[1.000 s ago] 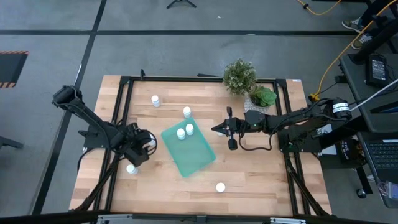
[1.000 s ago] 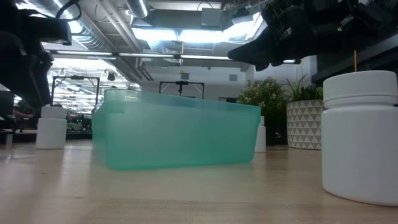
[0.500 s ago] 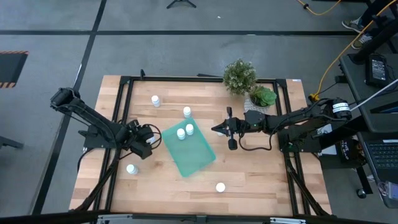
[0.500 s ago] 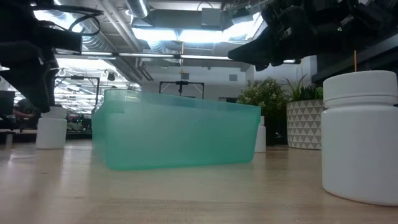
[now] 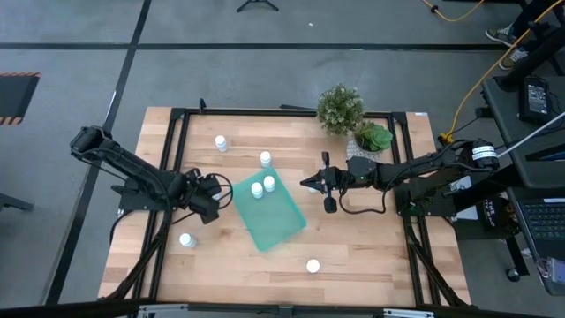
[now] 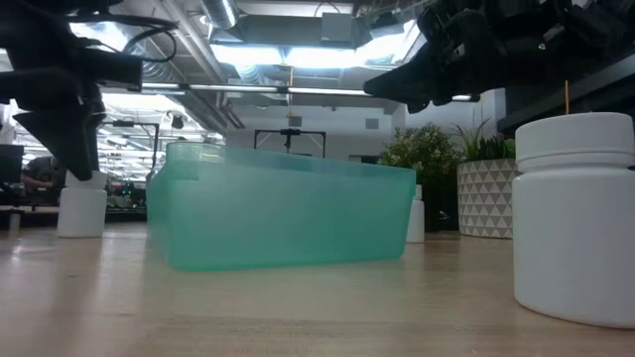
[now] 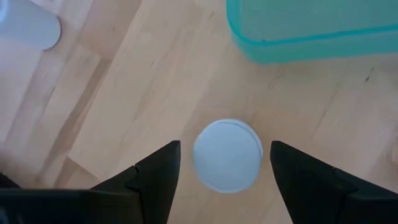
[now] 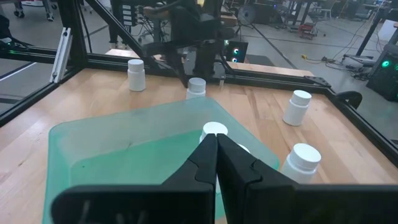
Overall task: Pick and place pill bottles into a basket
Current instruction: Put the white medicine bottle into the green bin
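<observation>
My left gripper point(image 5: 212, 196) hangs open by the left corner of the teal basket point(image 5: 274, 221). In the left wrist view point(image 7: 225, 148) its fingers stand on either side of an upright white pill bottle point(image 7: 227, 155) without touching it; the bottle also shows in the low view point(image 6: 81, 208). Two bottles point(image 5: 263, 186) stand in the basket. Other bottles stand on the table: near left point(image 5: 185, 239), far left point(image 5: 220, 142), by the basket's far corner point(image 5: 265, 159), near middle point(image 5: 312, 265). My right gripper point(image 5: 309, 184) is shut and empty, above the table right of the basket.
A bushy plant point(image 5: 340, 108) and a white patterned pot point(image 5: 371, 139) stand at the table's far right. A black frame point(image 5: 177, 115) runs around the table top. Bare wood lies near the front edge, right of the basket.
My left gripper has barely moved by the basket's left corner, and still stands over the bottle there. My right arm has kept still.
</observation>
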Controlling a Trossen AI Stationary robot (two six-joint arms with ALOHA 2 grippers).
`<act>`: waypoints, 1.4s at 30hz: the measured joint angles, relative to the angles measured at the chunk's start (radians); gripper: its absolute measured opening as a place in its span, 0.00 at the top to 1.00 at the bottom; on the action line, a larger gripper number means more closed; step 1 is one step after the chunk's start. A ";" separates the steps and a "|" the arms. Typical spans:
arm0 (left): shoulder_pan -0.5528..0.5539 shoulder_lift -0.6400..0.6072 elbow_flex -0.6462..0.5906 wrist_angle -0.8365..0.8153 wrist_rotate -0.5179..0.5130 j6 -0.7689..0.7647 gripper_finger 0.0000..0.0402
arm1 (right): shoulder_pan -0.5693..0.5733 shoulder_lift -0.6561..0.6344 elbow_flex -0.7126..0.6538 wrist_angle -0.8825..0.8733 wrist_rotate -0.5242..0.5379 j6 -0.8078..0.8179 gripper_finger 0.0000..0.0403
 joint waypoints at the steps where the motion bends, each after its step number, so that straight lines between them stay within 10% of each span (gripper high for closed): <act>1: 0.005 0.000 0.000 0.000 0.000 0.005 0.40 | 0.000 0.000 0.000 0.000 0.000 0.000 0.97; 42: 0.039 0.000 0.000 0.005 0.047 0.041 0.62 | 0.000 0.000 0.000 0.000 0.000 -0.002 0.97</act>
